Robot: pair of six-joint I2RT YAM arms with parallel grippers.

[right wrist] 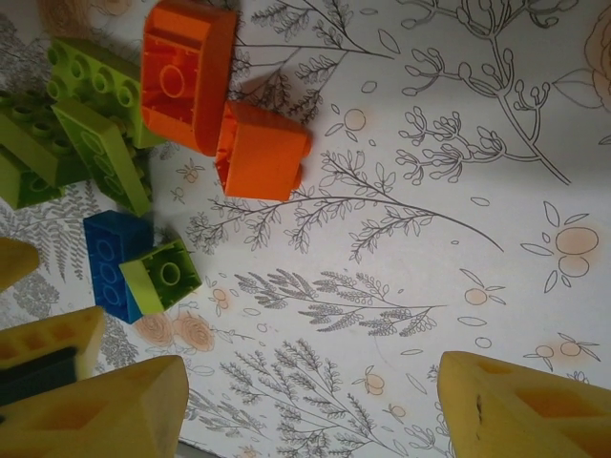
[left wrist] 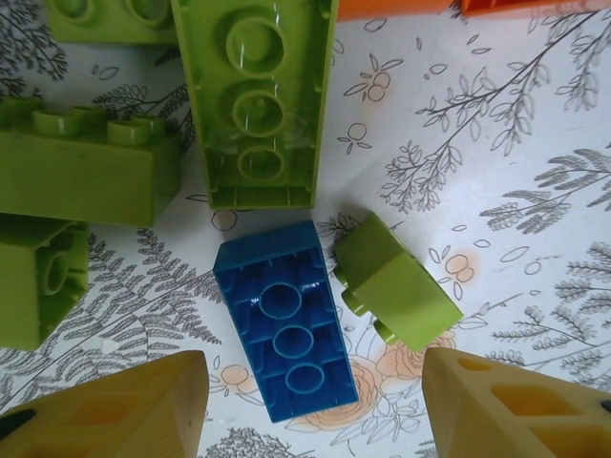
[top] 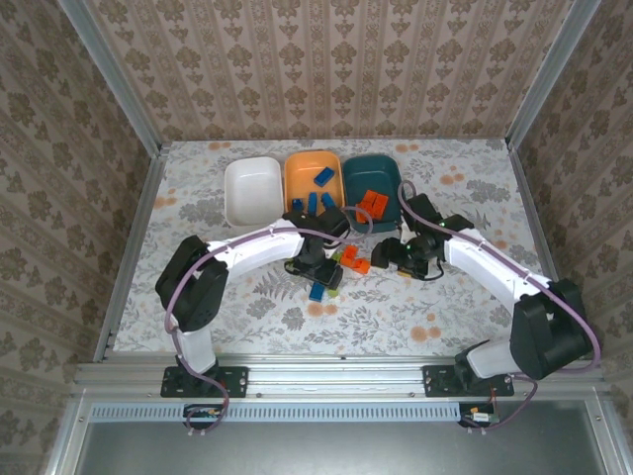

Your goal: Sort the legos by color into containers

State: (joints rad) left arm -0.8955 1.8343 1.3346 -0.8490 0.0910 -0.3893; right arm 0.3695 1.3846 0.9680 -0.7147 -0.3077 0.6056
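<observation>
Both left gripper and right gripper gape empty; closing left on the blue brick risks snagging the small lime brick just beside it.

We find the blue brick among lime bricks: a small lime brick lies just beside one flank, a long upturned lime brick sits just past its far end, and more lime bricks lie farther off on the opposite side, so only the flank by the small lime brick is tight. On the side of the orange bricks away from the lime pile, the floral tablecloth lies open to us, while from above the white bowl, orange bowl and teal bowl wall off the far side.
</observation>
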